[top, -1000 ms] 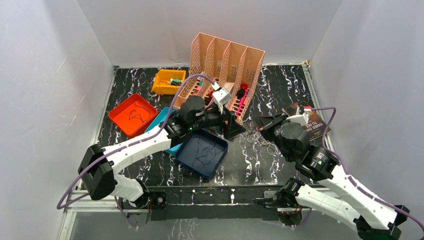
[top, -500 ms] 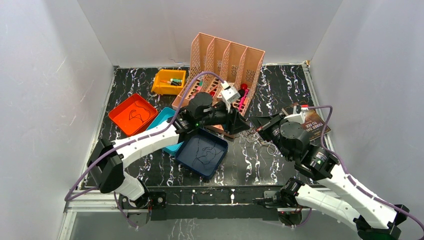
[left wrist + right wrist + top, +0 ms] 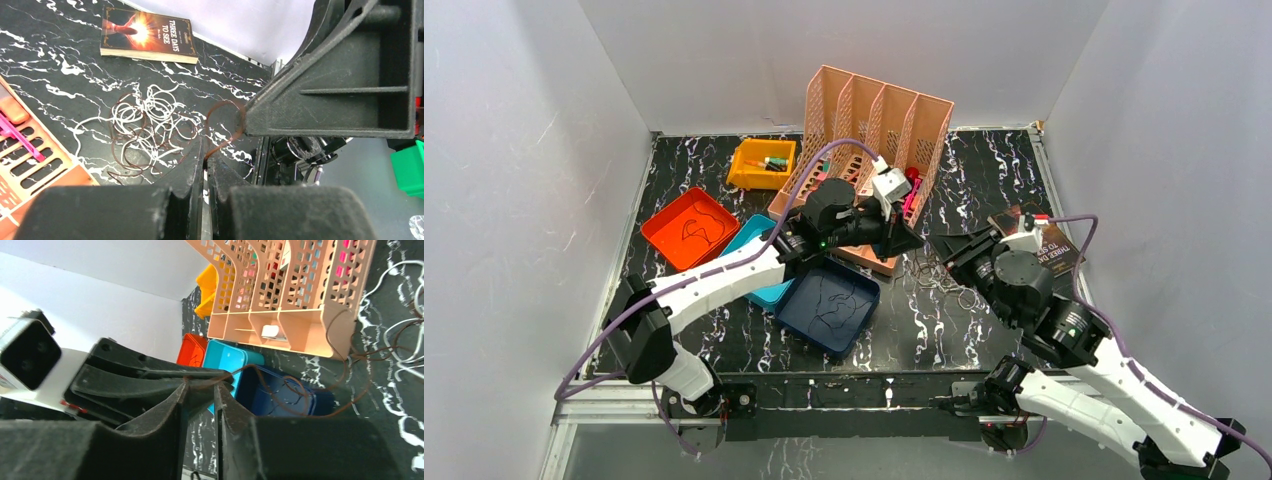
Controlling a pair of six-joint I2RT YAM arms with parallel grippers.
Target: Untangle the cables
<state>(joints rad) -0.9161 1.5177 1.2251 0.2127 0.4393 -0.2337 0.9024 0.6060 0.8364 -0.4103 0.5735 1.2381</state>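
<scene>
Beside the tangle (image 3: 145, 127), one brown cable (image 3: 224, 102) is pinched in left claw (image 3: 205, 162) as right claw (image 3: 200, 390) opens; overpulled, it could be snapped.

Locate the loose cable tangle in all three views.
Top external: cable tangle just right of centre.
Left wrist: centre-left, below the book.
Right wrist: right edge, partly cut off.
Shared landmark: peach file organizer, beside the tangle in every view.
</scene>
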